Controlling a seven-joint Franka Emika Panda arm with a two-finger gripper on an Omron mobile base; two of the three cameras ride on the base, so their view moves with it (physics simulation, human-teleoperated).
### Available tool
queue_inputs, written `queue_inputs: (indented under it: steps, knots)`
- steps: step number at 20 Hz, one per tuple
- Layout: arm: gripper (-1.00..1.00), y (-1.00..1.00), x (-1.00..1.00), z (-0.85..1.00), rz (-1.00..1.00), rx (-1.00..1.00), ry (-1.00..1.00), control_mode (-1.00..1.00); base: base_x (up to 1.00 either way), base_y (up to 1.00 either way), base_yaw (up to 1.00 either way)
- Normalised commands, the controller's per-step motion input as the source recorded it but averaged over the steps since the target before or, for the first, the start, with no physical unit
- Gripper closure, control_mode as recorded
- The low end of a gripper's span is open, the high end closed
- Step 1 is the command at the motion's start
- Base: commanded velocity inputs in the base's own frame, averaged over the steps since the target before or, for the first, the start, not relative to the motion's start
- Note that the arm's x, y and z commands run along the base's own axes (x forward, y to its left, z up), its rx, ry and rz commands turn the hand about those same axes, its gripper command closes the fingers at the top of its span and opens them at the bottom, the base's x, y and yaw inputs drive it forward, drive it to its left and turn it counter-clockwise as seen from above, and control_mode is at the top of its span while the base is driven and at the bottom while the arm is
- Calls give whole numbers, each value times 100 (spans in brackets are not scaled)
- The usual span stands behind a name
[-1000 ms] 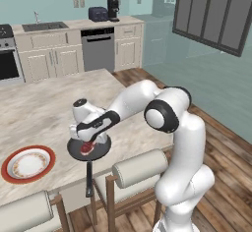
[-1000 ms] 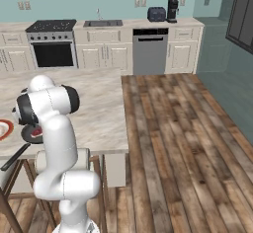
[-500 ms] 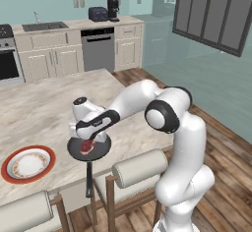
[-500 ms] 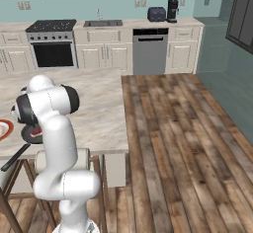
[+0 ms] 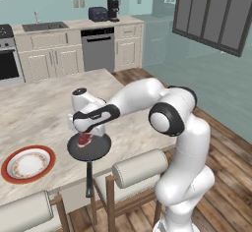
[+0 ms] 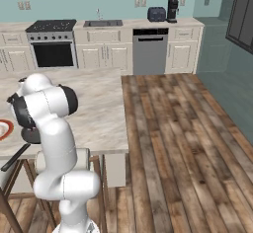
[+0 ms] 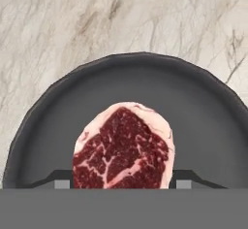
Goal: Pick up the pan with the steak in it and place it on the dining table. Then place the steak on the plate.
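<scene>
No readable writing — hand (image 7: 121, 184) closed on the steak (image 7: 123, 148) just above the pan (image 7: 203, 111)

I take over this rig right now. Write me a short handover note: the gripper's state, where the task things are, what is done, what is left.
Gripper: just above the round black frying pan, its two fingertips on either side of the raw red marbled steak, apparently closed on it; the steak is already lifted a little.
Pan: on the pale marble dining table, near its front edge, handle sticking out past the edge.
Red-rimmed round plate with cream centre: on the table beside the pan, empty.
Done: pan with steak is on the dining table.
Left: carry the steak to the plate, release.
</scene>
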Motion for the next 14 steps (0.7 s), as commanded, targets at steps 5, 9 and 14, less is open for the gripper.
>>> queue_inputs:
  steps: [5,9,14]
  knots:
    - [100,27,-16,40,-1,6,0,-100,0,0,0]
    - [100,43,-26,26,0,7,-3,-100,0,0,0]
    - [100,47,-29,18,0,8,-7,-100,0,0,0]
